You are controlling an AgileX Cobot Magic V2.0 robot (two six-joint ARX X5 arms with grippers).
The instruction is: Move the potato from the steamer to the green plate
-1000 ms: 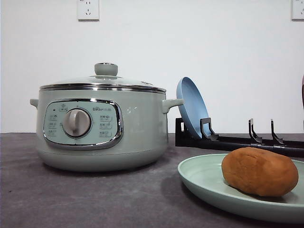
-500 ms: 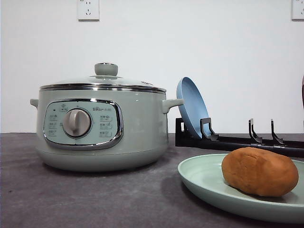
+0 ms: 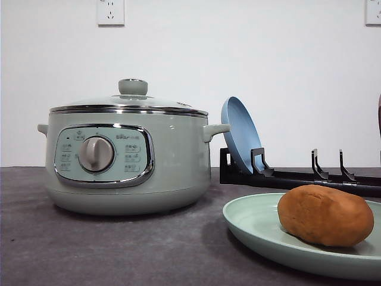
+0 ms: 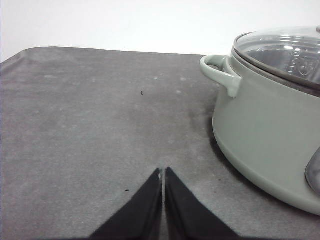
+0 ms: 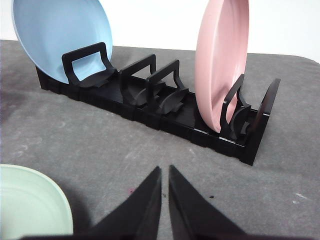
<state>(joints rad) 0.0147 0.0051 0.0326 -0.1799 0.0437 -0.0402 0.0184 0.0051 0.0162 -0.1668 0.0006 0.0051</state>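
Front view: potato [image 3: 325,215] sits on the green plate [image 3: 256,223], toward the plate's right part, at the near right of the grey table [image 3: 119,250]. Steamer [image 3: 126,156] stands on the left, glass lid [image 3: 132,98] on, knob up, dial and control panel facing the camera. Steamer and plate are apart, a strip of bare table between them. Behind the plate a black dish rack [image 3: 297,176] runs along the back; blue plate [image 3: 241,134] stands upright in its left slot, just beside the steamer's right handle. White wall behind, two sockets high up.

Left wrist view: left gripper [image 4: 163,172] fingertips are pressed together, nothing between them, hovering over bare table. Steamer [image 4: 265,125] is near, side handle and lid edge visible.

Right wrist view: right gripper [image 5: 165,170] fingers nearly touching, a thin gap only, holding nothing. Green plate's rim [image 5: 35,200] is in the corner beside the fingers. Rack [image 5: 165,110] ahead, holding the blue plate [image 5: 60,35] at one end and a pink plate [image 5: 220,60] upright near the other.
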